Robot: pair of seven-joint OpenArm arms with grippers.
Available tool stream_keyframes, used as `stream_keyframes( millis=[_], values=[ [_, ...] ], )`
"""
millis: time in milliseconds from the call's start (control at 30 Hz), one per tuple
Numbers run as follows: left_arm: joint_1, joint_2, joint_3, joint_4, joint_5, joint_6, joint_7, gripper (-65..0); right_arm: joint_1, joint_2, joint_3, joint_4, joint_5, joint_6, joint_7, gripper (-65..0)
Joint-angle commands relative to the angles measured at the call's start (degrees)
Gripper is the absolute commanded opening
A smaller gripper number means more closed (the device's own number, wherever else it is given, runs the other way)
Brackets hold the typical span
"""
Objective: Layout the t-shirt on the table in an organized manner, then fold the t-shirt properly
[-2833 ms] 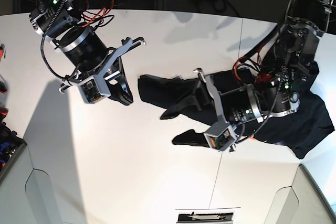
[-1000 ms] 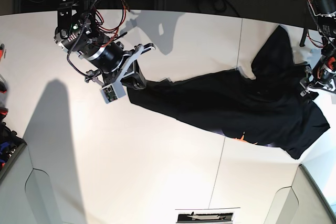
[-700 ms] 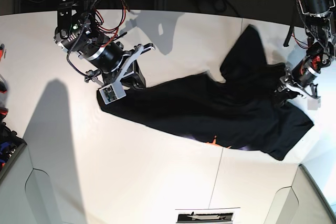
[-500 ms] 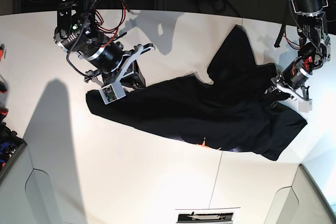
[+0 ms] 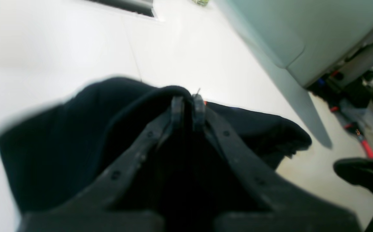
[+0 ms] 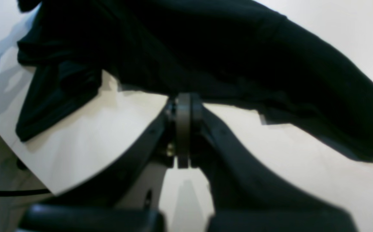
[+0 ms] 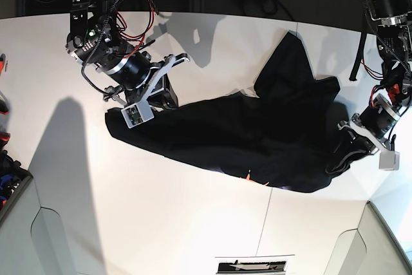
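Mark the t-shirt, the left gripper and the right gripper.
t-shirt (image 7: 257, 140), base view, middle of the spread cloth.
left gripper (image 5: 188, 108), left wrist view, between the fingertips pinching cloth.
right gripper (image 6: 183, 106), right wrist view, between the closed fingertips.

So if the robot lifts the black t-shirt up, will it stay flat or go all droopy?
Probably droopy: the t-shirt already lies in soft folds and bunches where the left tool pinches it. It likely slides easily too, being thin cloth on the smooth table. It looks light.
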Motion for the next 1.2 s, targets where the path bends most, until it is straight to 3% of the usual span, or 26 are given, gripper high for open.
stream_keyframes(
  millis=[0, 167, 333, 567, 700, 767, 833, 933, 967, 1067, 1167],
  values=[
    [-1.88, -1.16, -0.37, 2.23, -0.94, -0.82, -1.51, -63.3, 0.57, -0.17, -0.02, 0.92, 0.72, 0.26, 1.09, -65.0],
    [-7.72, -1.16, 1.38, 4.63, 0.07, -0.82, -1.68, -63.3, 0.39, -0.17, 0.00, 0.94, 0.72, 0.24, 1.07, -65.0],
    [-15.50, -0.35, 10.05, 4.63, 0.70, -0.82, -2.12, -63.3, 0.24, -0.17, 0.00, 0.92, 0.72, 0.24, 1.09, -65.0],
    [-26.40, 7.45, 23.93, 4.59, 9.64, -0.82, -5.44, -63.3, -0.63, -0.17, 0.00, 0.94, 0.72, 0.24, 0.87, -65.0],
    [-30.34, 13.42, 31.71, 2.45, 16.22, 2.08, -7.48, -63.3, -1.33, -0.15, 0.00, 0.94, 0.70, 0.24, 0.85, -65.0],
    [-31.76, 16.04, 36.09, -0.52, 16.39, 2.54, -7.43, -62.9, -1.66, -0.17, 0.00, 0.94, 0.70, 0.24, 0.90, -65.0],
    [-32.50, 18.27, 41.31, -3.72, 16.44, 2.49, -6.95, -54.0, -1.95, -0.17, 0.00, 0.92, 0.66, 0.24, 0.90, -65.0],
    [-32.22, 20.55, 48.81, -7.13, 16.48, 2.49, -6.40, -29.8, -2.10, -0.17, 0.00, 0.94, 0.50, 0.26, 0.92, -65.0],
    [-32.17, 20.72, 50.97, -7.61, 16.65, 2.49, -5.86, -25.8, -2.10, -0.17, 0.00, 0.94, 0.50, 0.26, 0.94, -65.0],
    [-32.11, 20.57, 53.64, -7.41, 17.11, 2.56, -2.62, -25.4, -2.10, -0.17, 0.00, 0.94, 0.50, 0.24, 0.96, -65.0],
    [-32.02, 19.26, 50.18, -5.86, 16.59, 2.58, -1.90, -25.5, -2.05, -0.17, 0.00, 0.94, 0.44, 0.24, 1.25, -65.0]
  ],
)
